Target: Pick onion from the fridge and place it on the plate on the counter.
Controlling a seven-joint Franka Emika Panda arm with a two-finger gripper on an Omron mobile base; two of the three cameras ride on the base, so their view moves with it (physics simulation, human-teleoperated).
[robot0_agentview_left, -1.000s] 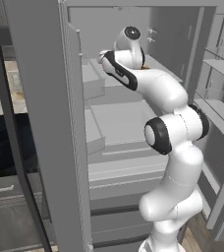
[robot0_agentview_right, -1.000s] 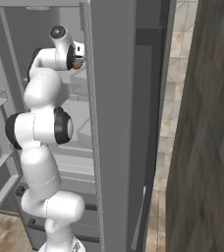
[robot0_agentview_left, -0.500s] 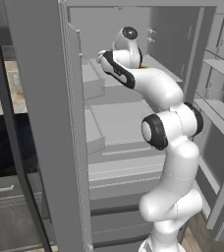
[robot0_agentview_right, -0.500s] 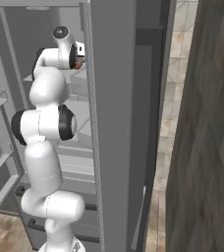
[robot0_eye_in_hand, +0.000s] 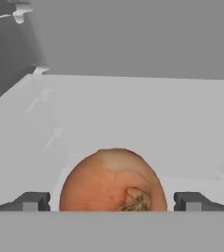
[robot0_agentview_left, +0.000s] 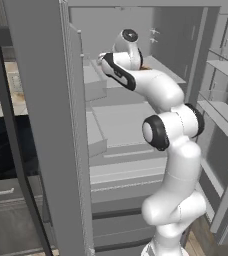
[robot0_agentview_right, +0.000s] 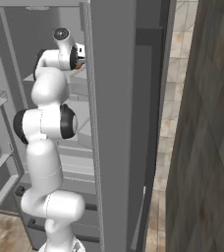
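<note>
The onion [robot0_eye_in_hand: 111, 179], round and orange-brown, rests on a grey upper shelf [robot0_eye_in_hand: 133, 108] inside the fridge [robot0_agentview_left: 41, 100]. My gripper [robot0_eye_in_hand: 111, 202] is open and straddles it, with one dark fingertip [robot0_eye_in_hand: 33, 201] on each side and a thin gap between each tip and the skin. In the left base view the hand [robot0_agentview_left: 130, 42] reaches deep over that shelf, and a sliver of the onion [robot0_agentview_left: 144, 67] shows beside it. The right base view shows the onion [robot0_agentview_right: 81, 61] as a brown speck at the hand. The plate is out of view.
The fridge's side wall [robot0_agentview_right: 114, 123] stands close on the arm's right. Open door bins [robot0_agentview_left: 226, 110] hang to the right. Lower shelves and drawers [robot0_agentview_left: 121, 165] sit below the hand. A strip of the black marbled counter [robot0_agentview_left: 1, 145] lies left of the fridge.
The elbow and forearm have shifted slightly. The hand stays at the upper shelf around the onion.
</note>
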